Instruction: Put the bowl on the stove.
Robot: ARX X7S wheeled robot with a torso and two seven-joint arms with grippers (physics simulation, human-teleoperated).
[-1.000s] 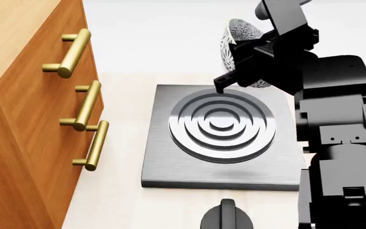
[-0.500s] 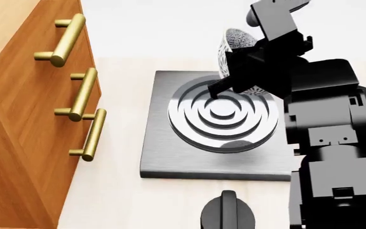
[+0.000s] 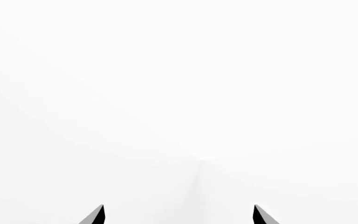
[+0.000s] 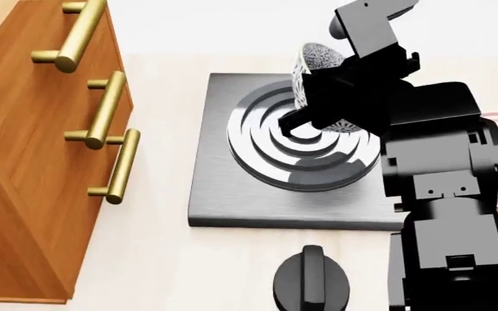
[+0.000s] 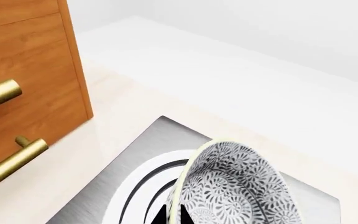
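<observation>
In the left wrist view, only two dark fingertips (image 3: 98,215) of the left gripper (image 3: 177,217) are seen, set well apart, against a blank white background.

In the head view, the right arm (image 4: 435,194) is stretched forward over the stove (image 4: 231,194), a flat square slab of dark grey metal with raised concentric rings. The right gripper (image 4: 318,107) is clamped on the bowl (image 4: 318,61), which is held tilted on edge above the burner's far side. A wooden cabinet (image 4: 24,162) with brass bar handles stands at the left (a black round knob (image 4: 311,285) lies nearest).

In the right wrist view, the bowl's (image 5: 235,186) fine grey speckled pattern is shown, its rim pinched between dark fingers (image 5: 166,215) over the stove (image 5: 129,172).
</observation>
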